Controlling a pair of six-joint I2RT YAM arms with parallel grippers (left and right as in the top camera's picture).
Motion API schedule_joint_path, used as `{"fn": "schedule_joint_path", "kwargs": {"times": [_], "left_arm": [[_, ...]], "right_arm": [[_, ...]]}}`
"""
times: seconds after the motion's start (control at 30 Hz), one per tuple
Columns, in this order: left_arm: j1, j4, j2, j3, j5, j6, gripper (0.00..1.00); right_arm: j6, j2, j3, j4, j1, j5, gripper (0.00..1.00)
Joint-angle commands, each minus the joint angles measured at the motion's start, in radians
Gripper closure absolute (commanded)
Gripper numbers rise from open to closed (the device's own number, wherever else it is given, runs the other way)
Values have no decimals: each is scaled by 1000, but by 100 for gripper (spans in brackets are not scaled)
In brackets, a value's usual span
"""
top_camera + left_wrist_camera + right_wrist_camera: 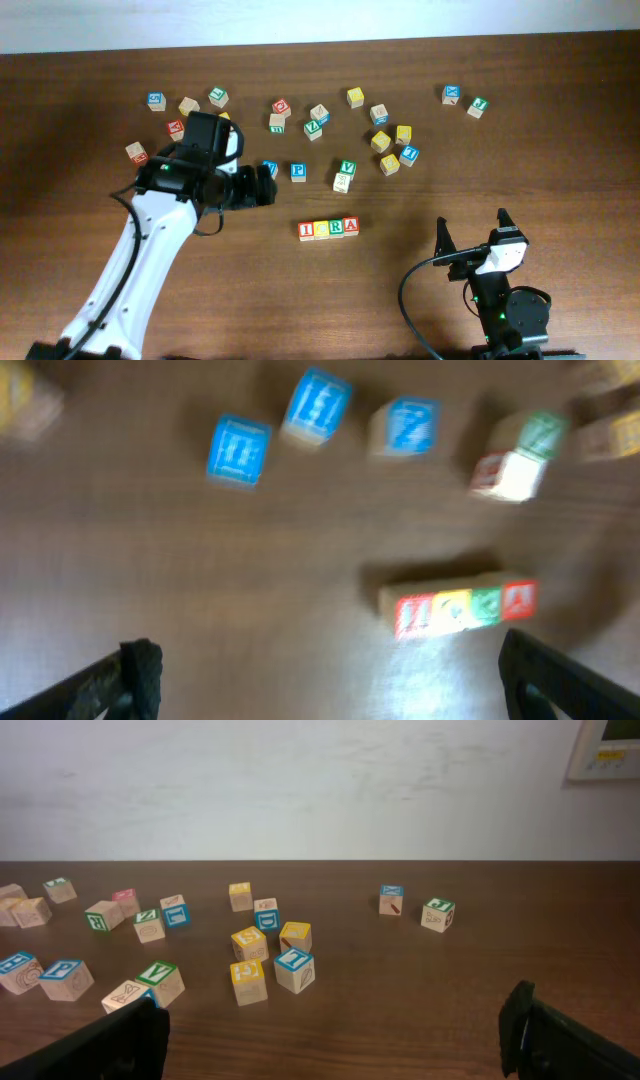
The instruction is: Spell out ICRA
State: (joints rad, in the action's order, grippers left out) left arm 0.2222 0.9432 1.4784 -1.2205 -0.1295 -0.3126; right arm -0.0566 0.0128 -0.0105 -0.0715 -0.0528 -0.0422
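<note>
ICRA row [328,228] sits on the surface [560,160], four cubes touching, I end nearest the left end effector [266,186]. In the blurred left wrist view the row lies ahead and right of that end effector, long axis crosswise, roughly parallel to the line between its two fingers. Left end effector is released, spread wide, holding nothing. Right end effector [471,232] is likewise released and empty, well apart beyond the A end, so left is nearer for any squaring nudge, though the word already reads complete.
</note>
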Motion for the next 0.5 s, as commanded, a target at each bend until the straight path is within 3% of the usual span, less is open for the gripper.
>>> {"fn": "schedule_joint_path", "kwargs": {"times": [0.0, 0.17, 0.3, 0.4, 0.47], "left_arm": [[-17, -46, -99, -11, -65, 202, 1], [-145, -48, -233, 112, -69, 203, 1], [-227, -85, -471, 312, -69, 202, 1], [-228, -10, -620, 341, -47, 203, 1], [-228, -1, -683, 341, -39, 270, 1]], "right_arm": [[-11, -10, 5, -7, 8, 9, 2], [-11, -10, 5, -7, 8, 9, 2], [-11, -10, 5, -7, 8, 9, 2], [-11, -10, 5, -7, 8, 9, 2], [-11, -10, 5, -7, 8, 9, 2]]}}
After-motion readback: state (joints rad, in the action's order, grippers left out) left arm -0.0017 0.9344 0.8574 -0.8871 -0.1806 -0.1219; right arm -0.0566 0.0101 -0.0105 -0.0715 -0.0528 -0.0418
